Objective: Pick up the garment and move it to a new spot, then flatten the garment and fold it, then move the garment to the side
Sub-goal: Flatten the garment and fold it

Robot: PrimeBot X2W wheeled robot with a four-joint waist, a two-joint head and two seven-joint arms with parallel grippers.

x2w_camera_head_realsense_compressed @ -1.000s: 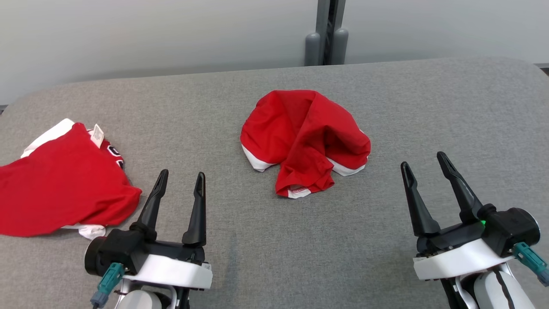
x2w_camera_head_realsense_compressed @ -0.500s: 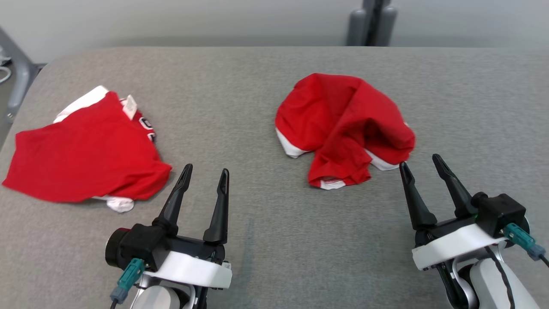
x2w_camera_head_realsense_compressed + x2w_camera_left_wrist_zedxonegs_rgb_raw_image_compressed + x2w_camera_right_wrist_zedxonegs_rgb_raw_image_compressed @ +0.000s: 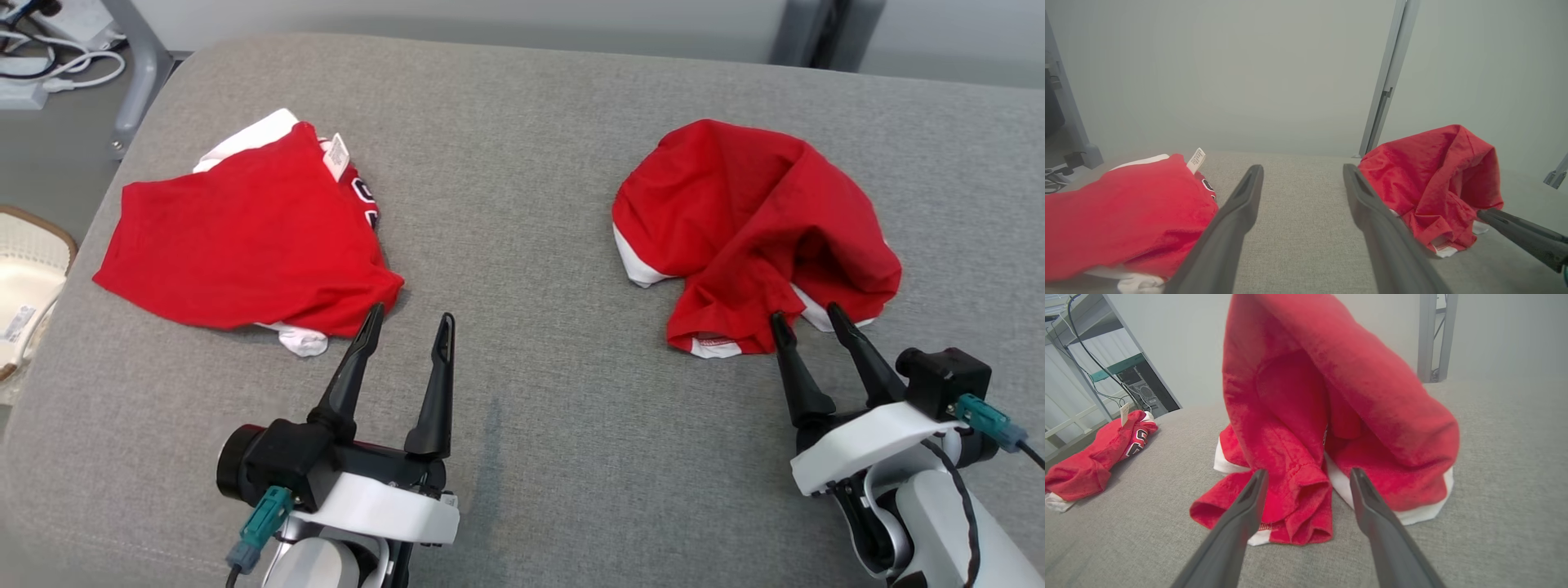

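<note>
head view, surface: i see a grey padded top [image 3: 522,163] carrying two red garments, well apart
head view, crumpled garment [image 3: 751,204]: heaped on my right side; white trim peeks out along its near edge
head view, tagged garment [image 3: 245,237]: lies flatter on my left; white tag [image 3: 336,155] and dark lettering at its far corner
head view, left gripper [image 3: 411,314]: fingers spread, nothing between them; tips just beside the tagged garment's near corner
head view, right gripper [image 3: 804,313]: fingers spread; tips at the crumpled garment's near hem; i cannot tell if they touch it
left wrist view, left gripper [image 3: 1302,169]: fingers apart over bare grey fabric; tagged garment [image 3: 1126,212] to one side, crumpled garment [image 3: 1433,175] to the other, with a finger of the right gripper [image 3: 1523,237] beside it
right wrist view, right gripper [image 3: 1308,473]: fingers wide, not closed on anything; a rolled hem of the crumpled garment [image 3: 1331,396] sits between the tips; the heap stands tall just ahead
right wrist view, tagged garment [image 3: 1098,457]: far off to the side, lettering [image 3: 1139,439] showing
</note>
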